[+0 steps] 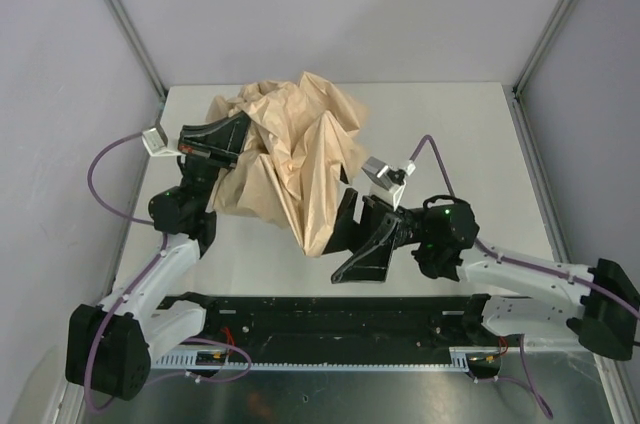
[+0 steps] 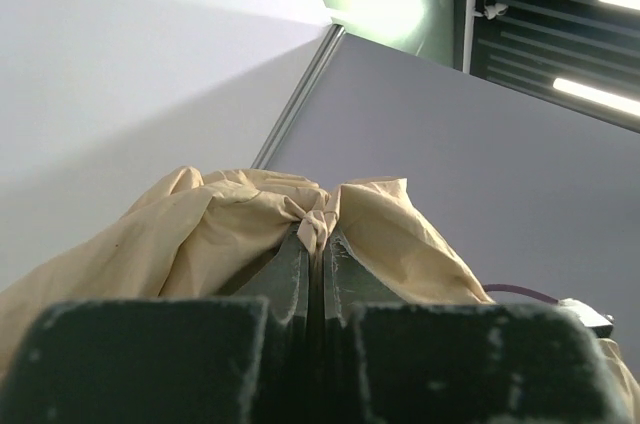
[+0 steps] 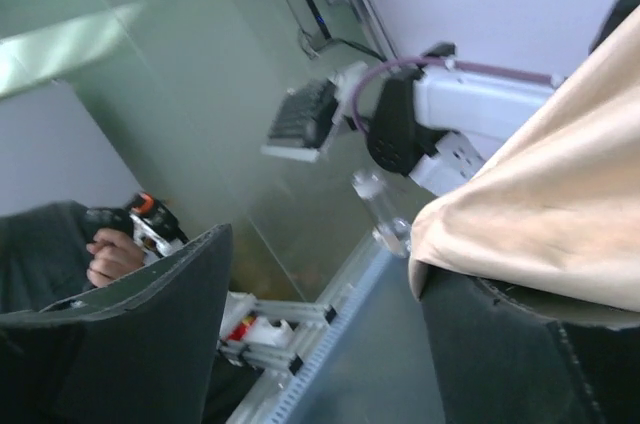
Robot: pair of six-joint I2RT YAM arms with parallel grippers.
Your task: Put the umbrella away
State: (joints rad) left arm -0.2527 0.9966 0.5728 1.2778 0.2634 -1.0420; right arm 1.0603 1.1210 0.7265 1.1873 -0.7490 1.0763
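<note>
While the umbrella (image 1: 290,159) hangs as a crumpled, loose bundle above the surface (image 1: 480,144), stowing looks barely begun: left gripper (image 2: 322,236) jaws clamped on a canopy fold; right gripper (image 1: 350,242) jaws apart at its near edge.

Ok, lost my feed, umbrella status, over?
Left gripper shut on umbrella. Right gripper open, fabric draped on one finger. Canopy crumpled in the air, nothing blocking.

The umbrella (image 1: 290,154) is crumpled matt beige cloth, the left pincer (image 2: 322,240) holding it grainy matt black plastic, the desk (image 1: 455,124) beneath smooth, pale.
</note>
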